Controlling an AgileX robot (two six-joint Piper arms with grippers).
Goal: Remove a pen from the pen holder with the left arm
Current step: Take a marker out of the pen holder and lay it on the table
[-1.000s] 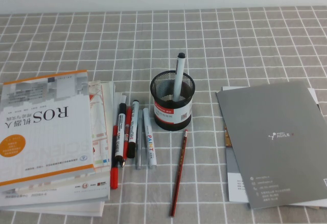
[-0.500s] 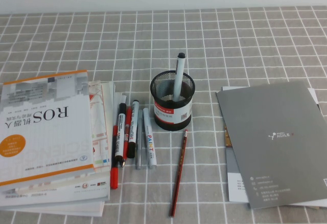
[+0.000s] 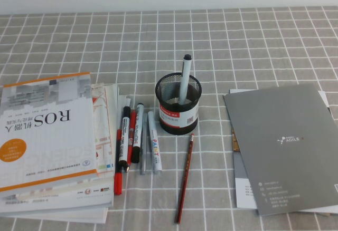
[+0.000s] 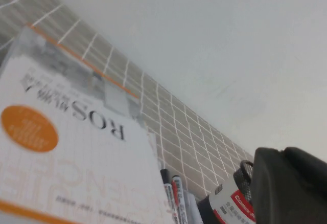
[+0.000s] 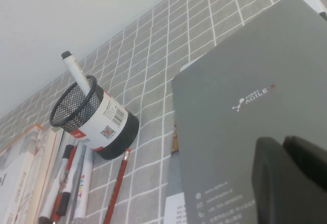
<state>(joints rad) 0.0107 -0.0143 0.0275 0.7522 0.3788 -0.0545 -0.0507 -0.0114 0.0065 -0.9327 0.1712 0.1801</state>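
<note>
pen [image 3: 184, 79] standing in mesh pen holder [image 3: 178, 119] mid table [image 3: 253, 46], lower barrel hidden by mesh, left claw [image 4: 288, 185] pressed together, dark blur near ROS book [image 4: 61, 147], right claw [image 5: 291, 180] over grey booklet [image 5: 240, 106], cut off, state can't tell

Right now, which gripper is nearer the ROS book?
Left. The left gripper hangs close by the ROS book; the right gripper is by the grey booklet, beyond the pen holder.

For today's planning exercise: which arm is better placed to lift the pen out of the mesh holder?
Probably left: the left gripper, shut, sits near the pen holder; the right gripper hangs over the grey booklet, farther from the pen.
</note>
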